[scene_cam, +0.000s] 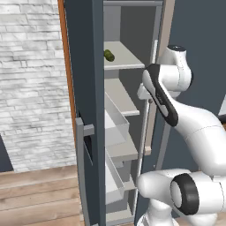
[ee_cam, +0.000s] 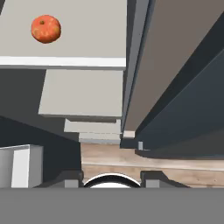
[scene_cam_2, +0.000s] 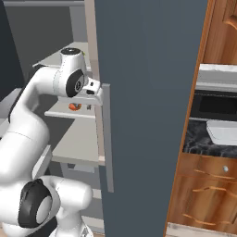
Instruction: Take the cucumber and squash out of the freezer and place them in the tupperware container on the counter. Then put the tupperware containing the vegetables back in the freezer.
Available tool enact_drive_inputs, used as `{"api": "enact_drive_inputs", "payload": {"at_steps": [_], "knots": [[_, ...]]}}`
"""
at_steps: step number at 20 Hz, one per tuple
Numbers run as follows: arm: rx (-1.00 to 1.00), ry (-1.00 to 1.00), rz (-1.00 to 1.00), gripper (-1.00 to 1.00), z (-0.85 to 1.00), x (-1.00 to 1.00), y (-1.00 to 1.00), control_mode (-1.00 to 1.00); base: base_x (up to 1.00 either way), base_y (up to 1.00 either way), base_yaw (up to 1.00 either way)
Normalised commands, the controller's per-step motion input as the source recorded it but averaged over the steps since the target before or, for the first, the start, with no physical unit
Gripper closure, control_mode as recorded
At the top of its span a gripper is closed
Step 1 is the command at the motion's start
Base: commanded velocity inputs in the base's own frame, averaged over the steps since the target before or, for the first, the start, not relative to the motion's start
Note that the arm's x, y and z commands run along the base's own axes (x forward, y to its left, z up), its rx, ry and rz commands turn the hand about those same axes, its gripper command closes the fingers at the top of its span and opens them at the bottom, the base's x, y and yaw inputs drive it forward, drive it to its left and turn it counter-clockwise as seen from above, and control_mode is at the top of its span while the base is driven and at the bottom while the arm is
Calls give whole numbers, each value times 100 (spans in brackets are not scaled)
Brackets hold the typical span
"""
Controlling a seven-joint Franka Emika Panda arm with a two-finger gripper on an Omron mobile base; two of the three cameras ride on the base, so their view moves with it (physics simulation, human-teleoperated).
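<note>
Currently the freezer (scene_cam: pixel 84 88) stands with its door swung wide, which gives the arm a clear way to the light grey shelves. The cucumber (scene_cam: pixel 109 55) lies on an upper shelf (scene_cam: pixel 126 59), toward its back left, untouched and apart from the arm. The squash (ee_cam: pixel 46 29) sits alone on a lower shelf (ee_cam: pixel 65 43); the right base view shows it as an orange patch (scene_cam_2: pixel 74 107) just beneath the hand, partly screened by it.

The gripper (ee_cam: pixel 111 175) is posed inside the freezer opening, above the squash shelf, and the hand view looks down the stack of shelf edges to the wooden floor (ee_cam: pixel 175 159). The squash lies toward the far upper corner of that view, well off the line between the fingertips, so the hand is not yet aligned over it. My judgement is that the pose is an approach stance, chosen to clear the shelf edge and the door before descending on the squash.

Jaw state: only the dark fingertip stubs show at the bottom of the hand view, standing apart with nothing between them; they hold nothing.

The tupperware container (scene_cam_2: pixel 223 132) rests on the bench (scene_cam_2: pixel 196 139) to the right of the freezer, in reach for a later drop. Neither vegetable is in it; the task appears to be at its first pick.
</note>
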Motion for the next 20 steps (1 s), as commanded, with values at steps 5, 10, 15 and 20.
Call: {"api": "enact_drive_inputs", "payload": {"at_steps": [5, 10, 15, 20], "knots": [[-1, -7, 1, -100, 17, -29, 8, -100, 0, 0, 0], [-5, -9, 1, -100, 67, -34, 17, -100, 0, 0, 0], [-1, -9, 0, -100, 55, -41, 0, -100, 0, 0, 0], [0, -21, 3, -100, 10, -46, 0, -100, 0, 0, 0]]}}
